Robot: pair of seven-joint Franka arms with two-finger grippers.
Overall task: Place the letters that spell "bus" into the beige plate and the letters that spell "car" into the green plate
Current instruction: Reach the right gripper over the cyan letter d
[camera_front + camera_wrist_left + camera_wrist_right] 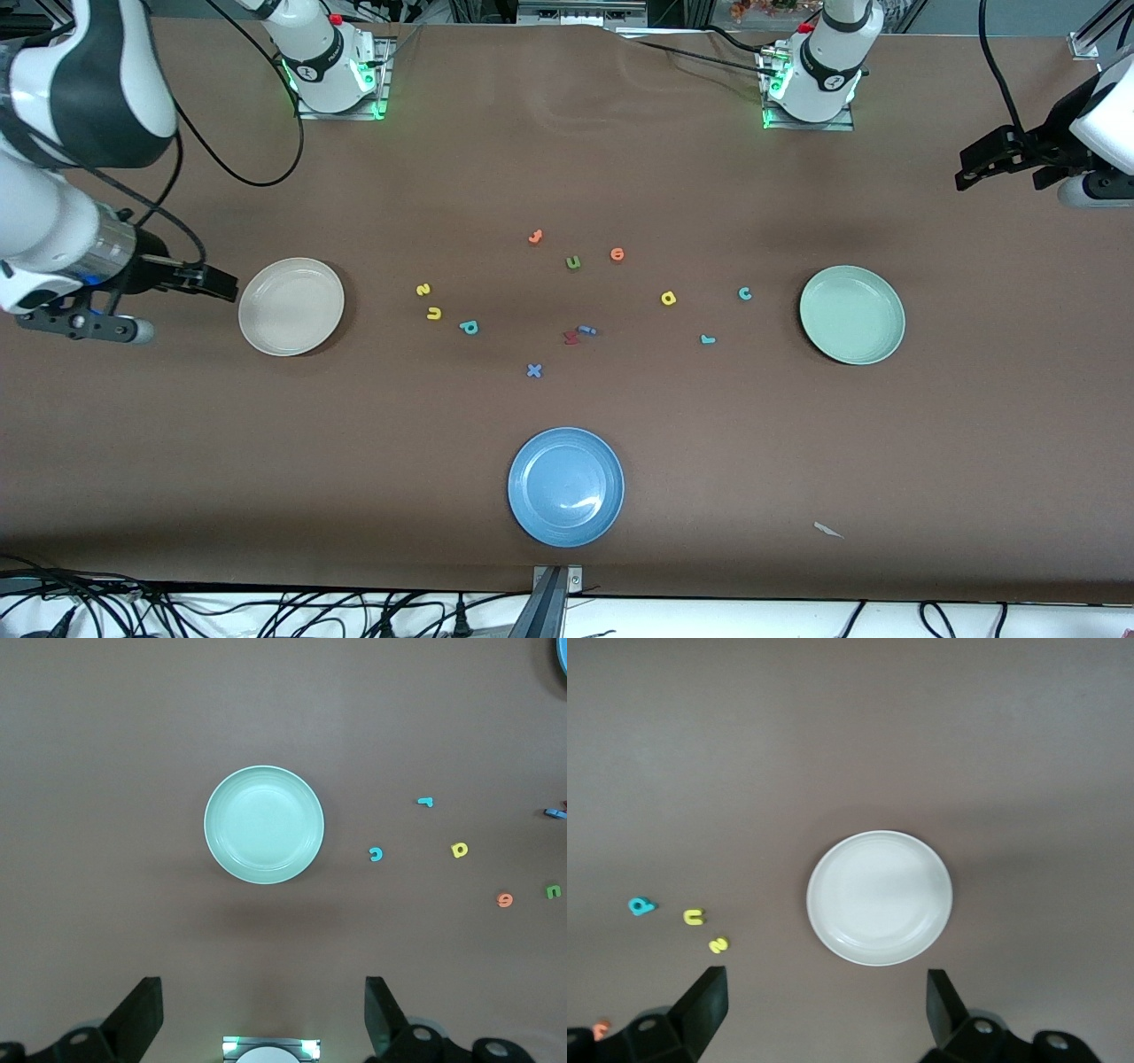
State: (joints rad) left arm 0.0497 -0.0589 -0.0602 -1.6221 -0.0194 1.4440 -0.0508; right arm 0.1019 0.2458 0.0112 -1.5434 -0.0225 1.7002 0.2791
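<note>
The beige plate [291, 306] [880, 897] lies empty toward the right arm's end, and the green plate [851, 315] [264, 825] lies empty toward the left arm's end. Beside the beige plate are the yellow s [423, 289], yellow u [433, 313] and teal b [469, 327]. Beside the green plate are the teal c [745, 293], teal r [707, 338] and yellow a [668, 299]. My right gripper [213, 282] [826, 1014] hangs open and holds nothing, over bare table just outside the beige plate. My left gripper [974, 168] [264, 1019] is open, high over the table's end past the green plate.
A blue plate [565, 486] sits near the front edge. Mid-table lie two orange letters [535, 236] [617, 254], an olive-green letter [573, 262], a dark red letter [571, 337] and a blue x [533, 370]. A paper scrap [828, 530] lies near the front edge.
</note>
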